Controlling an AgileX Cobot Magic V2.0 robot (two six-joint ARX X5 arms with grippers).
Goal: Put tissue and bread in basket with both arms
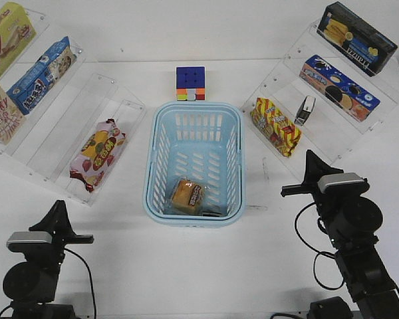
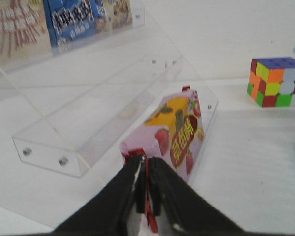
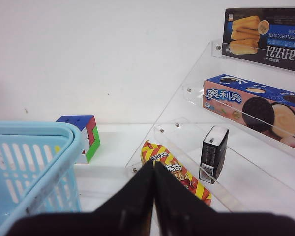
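Resting in the basket: bread lay in place as both arms sat back

Sitting at the near end of the light-blue basket [image 1: 194, 163], the wrapped bread [image 1: 187, 197] lay on the slotted floor, with a slim dark pack [image 1: 214, 213], apparently one tissue, just beside it against the near wall. The basket stood at mid-desk [image 1: 186, 279], a colour cube [image 1: 190, 84] just behind its far rim.

A second tissue pack [image 3: 214, 154] stood upright on the lowest clear shelf of the right-hand rack [image 1: 339, 143], beside a red-and-yellow striped snack bag [image 1: 275, 126]. Two cookie boxes [image 3: 253, 102] filled the shelves above it.

On the left rack [image 2: 88, 113], a fruit-print snack bag [image 1: 97, 153] lay in the lowest tray, with biscuit boxes [image 1: 41, 74] higher up.

The left gripper [image 2: 145, 196] sat low at the near left corner of the desk, its fingers close together with only a narrow slit between them, holding nothing. The right gripper [image 3: 153, 196] sat near the right rack, its fingers pressed together and empty, pointed toward the striped bag.
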